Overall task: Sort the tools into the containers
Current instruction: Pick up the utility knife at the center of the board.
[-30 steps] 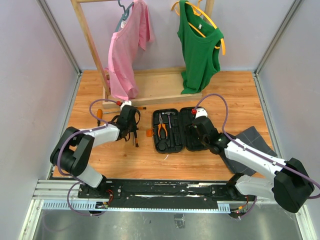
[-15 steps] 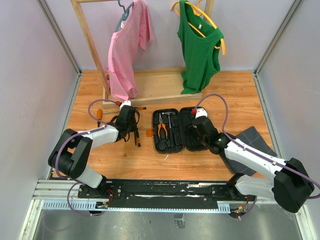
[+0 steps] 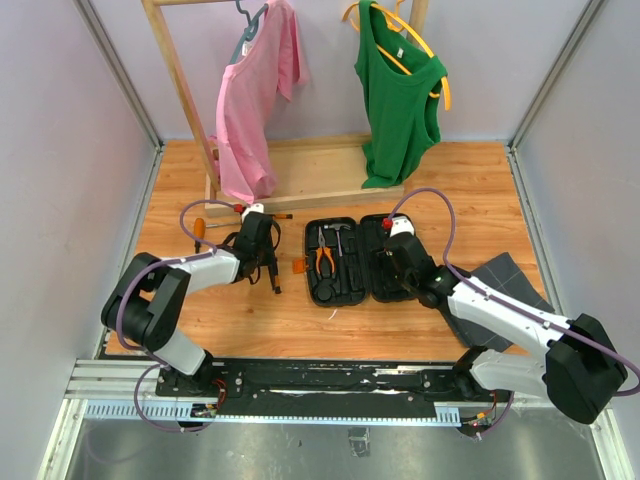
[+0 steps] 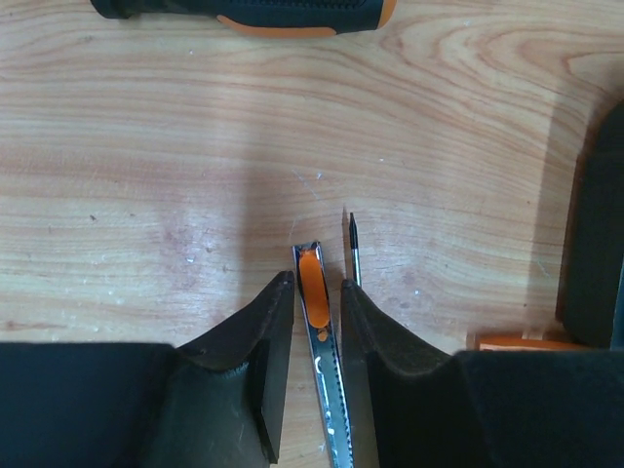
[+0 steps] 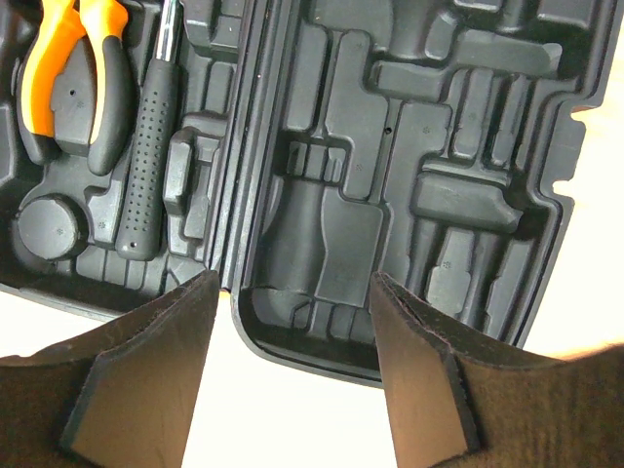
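Observation:
The black tool case point(image 3: 350, 260) lies open on the wooden floor, with orange-handled pliers point(image 5: 73, 78) and a black-handled hammer point(image 5: 151, 146) in its left half. My right gripper point(image 5: 292, 292) hangs open over the near edge of the empty right half point(image 5: 409, 195). Left of the case, my left gripper point(image 4: 317, 288) is low over the floor. Its fingers point(image 4: 268, 322) straddle a slim silver tool with an orange slider point(image 4: 314, 283), and a small gap shows on the left side. A thin screwdriver tip point(image 4: 353, 249) lies beside the tool. A black-and-orange handle point(image 4: 244, 12) lies further off.
The case's orange latch point(image 4: 517, 341) sticks out toward my left gripper. Another orange-handled screwdriver point(image 3: 200, 228) lies at the far left. A wooden clothes rack point(image 3: 300, 180) with a pink shirt and a green top stands behind. A dark grey tray point(image 3: 510, 275) lies at the right.
My left gripper's jaws have spread apart around the silver tool, which stays on the floor. The right arm has not moved.

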Action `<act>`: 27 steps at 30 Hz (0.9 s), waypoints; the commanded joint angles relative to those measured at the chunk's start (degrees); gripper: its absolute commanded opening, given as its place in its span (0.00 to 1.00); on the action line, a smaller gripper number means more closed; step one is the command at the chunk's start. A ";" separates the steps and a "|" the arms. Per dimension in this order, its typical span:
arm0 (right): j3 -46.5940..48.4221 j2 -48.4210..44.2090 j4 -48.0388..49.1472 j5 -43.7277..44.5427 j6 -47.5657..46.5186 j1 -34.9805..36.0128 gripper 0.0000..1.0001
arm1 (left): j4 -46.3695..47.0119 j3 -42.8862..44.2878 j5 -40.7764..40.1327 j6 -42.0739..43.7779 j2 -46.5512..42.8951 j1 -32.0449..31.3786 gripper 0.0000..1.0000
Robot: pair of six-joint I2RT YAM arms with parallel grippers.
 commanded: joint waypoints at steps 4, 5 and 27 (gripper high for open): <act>-0.22 0.11 0.36 0.44 0.33 -0.56 0.65 | 1.50 0.50 2.20 0.14 1.54 0.28 0.31; -0.23 0.18 0.31 0.45 0.39 -0.57 0.65 | 1.25 0.68 2.03 0.09 1.89 0.29 0.31; -0.31 0.74 0.66 0.38 0.77 -0.61 0.65 | -13.11 7.38 -2.06 1.24 6.46 -1.21 0.28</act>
